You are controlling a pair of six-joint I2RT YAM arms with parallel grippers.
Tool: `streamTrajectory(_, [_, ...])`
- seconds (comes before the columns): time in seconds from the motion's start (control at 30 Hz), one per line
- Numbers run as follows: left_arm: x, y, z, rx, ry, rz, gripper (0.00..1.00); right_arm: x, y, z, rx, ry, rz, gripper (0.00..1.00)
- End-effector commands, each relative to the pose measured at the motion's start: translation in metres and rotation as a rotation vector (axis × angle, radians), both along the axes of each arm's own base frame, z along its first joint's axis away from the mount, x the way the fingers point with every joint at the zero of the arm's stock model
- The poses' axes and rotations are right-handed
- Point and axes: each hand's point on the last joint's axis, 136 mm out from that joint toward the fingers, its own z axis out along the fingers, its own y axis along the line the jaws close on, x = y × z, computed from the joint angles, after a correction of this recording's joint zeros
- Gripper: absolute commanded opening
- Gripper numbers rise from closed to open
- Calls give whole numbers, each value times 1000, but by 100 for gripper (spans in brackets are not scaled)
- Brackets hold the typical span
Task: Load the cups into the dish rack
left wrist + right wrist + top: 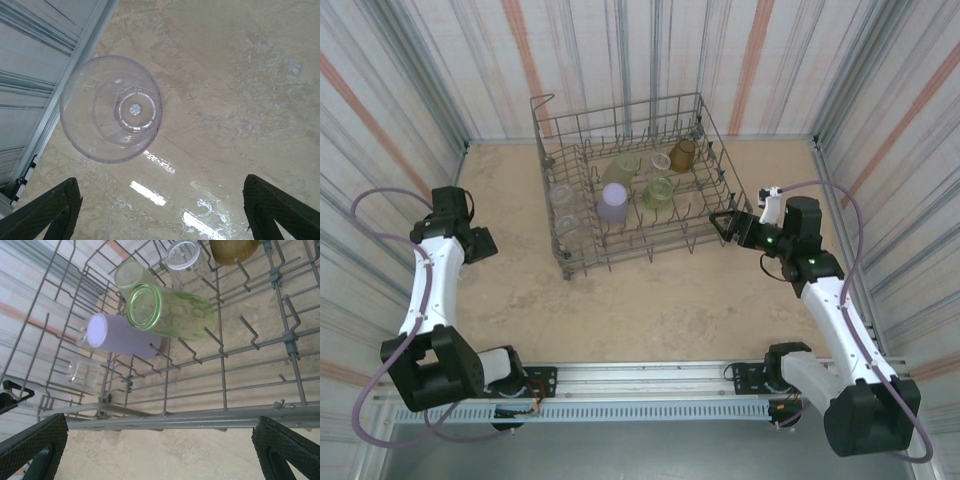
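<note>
The grey wire dish rack (pixel 632 262) stands at the back middle of the table. In it are a lavender cup (pixel 613 201), two yellow-green cups (pixel 658 190) (pixel 625 165), an amber cup (pixel 683 153) and clear cups (pixel 564 195). The right wrist view shows the lavender cup (pixel 120 335) and a green cup (pixel 170 312) standing upside down among the tines. My right gripper (pixel 160 455) is open just outside the rack's side rail (pixel 200 417). My left gripper (pixel 162 215) is open above the table. A clear cup (pixel 111 107) sits beyond its fingertips, to the left, seen end-on.
Striped corrugated walls close in the table on three sides. A metal strip (pixel 65 85) at the foot of the left wall runs right beside the clear cup. Bare beige tabletop (pixel 650 310) lies between the rack and the arm bases.
</note>
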Motion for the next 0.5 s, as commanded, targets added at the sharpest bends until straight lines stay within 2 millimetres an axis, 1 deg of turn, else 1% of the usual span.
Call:
streamTrajectory(0.0, [0,4,-6,4,30,1,87,6,-1,0,-13,-34,15,99])
streamTrajectory(0.07, [3,6,-14,6,50,-5,86,9,-1,0,-10,-36,16,99])
streamTrajectory(0.17, [15,15,-25,29,56,-19,85,9,0,5,-1,-52,26,99])
streamTrajectory(0.2, [20,16,-28,1,52,-16,81,9,1,7,0,-55,31,99])
streamTrajectory(0.27, [29,19,-27,-21,46,-7,79,9,2,6,-6,-57,35,99])
streamTrajectory(0.3, [35,21,-25,-18,39,-13,77,8,1,5,-10,-54,34,99])
streamTrajectory(0.37, [42,26,-23,8,28,-19,76,8,1,4,-16,-55,37,99])
streamTrajectory(0.47, [47,32,-28,31,35,-16,73,7,3,4,-19,-58,44,99])
